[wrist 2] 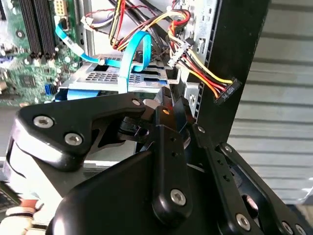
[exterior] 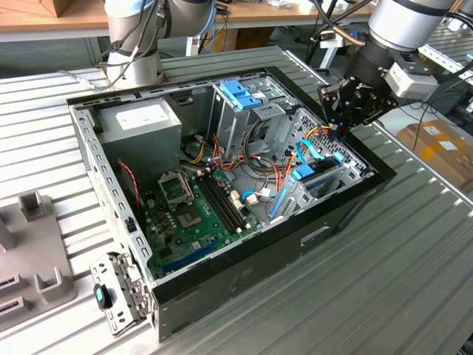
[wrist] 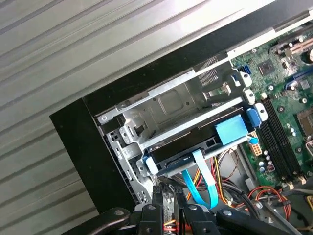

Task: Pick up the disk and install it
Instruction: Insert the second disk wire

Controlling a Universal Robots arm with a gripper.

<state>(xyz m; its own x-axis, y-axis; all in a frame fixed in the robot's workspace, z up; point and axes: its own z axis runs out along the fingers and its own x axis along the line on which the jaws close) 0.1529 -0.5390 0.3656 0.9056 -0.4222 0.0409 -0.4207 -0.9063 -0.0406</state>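
Observation:
The disk (wrist: 195, 142) lies in the lower slot of the silver drive cage (wrist: 166, 105) at the case's corner. Its light-blue carrier tab (wrist: 230, 129) faces the motherboard, and a blue ribbon cable (wrist: 203, 181) runs from its rear edge. In the exterior view the disk (exterior: 319, 180) sits low in the case at the exterior view's right. My gripper (exterior: 338, 133) hovers just above that cage, beside the bundle of coloured power wires (wrist 2: 200, 73). Its black fingers (wrist: 157, 203) stand close together with nothing between them, and the gripper (wrist 2: 168, 115) points down at the cage.
The open black computer case (exterior: 244, 281) lies on a ribbed metal table. Inside are a green motherboard (exterior: 192, 214), a grey power-supply box (exterior: 140, 126) and a tall metal cage with a blue bracket (exterior: 240, 92). A grey fixture (exterior: 33, 244) stands at the exterior view's left.

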